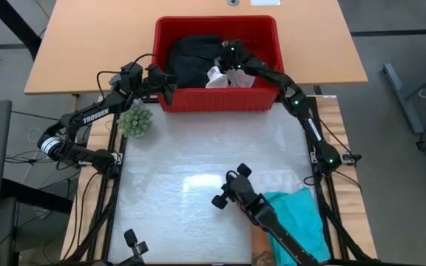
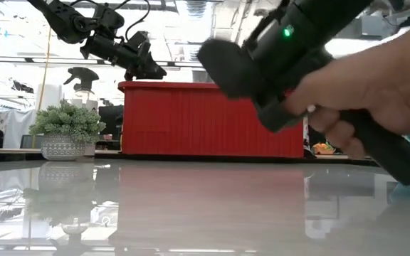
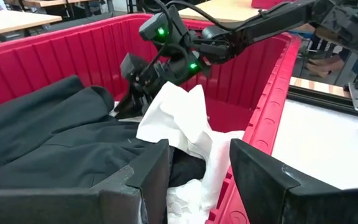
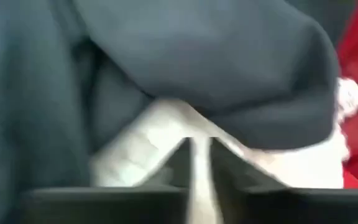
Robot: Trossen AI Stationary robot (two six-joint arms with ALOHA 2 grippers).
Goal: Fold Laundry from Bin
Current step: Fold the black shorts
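Note:
The red bin [image 1: 217, 100] stands at the table's far edge. In it lie a black garment [image 1: 194, 55] and, to its right, a white cloth [image 1: 224, 77]. My right gripper [image 1: 226, 66] reaches down into the bin from the right and is shut on the white cloth [image 3: 179, 118]. My left gripper [image 1: 168, 83] hovers open at the bin's left near corner, above the rim, with nothing between its fingers [image 3: 157, 168]. A teal garment [image 1: 298, 214] lies on the table's near right. My right gripper pinches a raised bit of the white cloth [image 4: 194, 146] between its two fingers, close beside the black garment [image 4: 229, 74]. The fingers [image 3: 132, 99] slant down into the bin from its right side. The rest of the cloth lies slack in the bin. I cannot tell whether it holds one layer or several.
A person's hand [image 2: 361, 92] holds a dark hand-held gripper [image 1: 235, 193] low over the table's near middle, beside the teal garment. A small potted plant [image 1: 135, 120] stands at the left, near the bin's corner. The white tabletop [image 1: 198, 155] lies between them.

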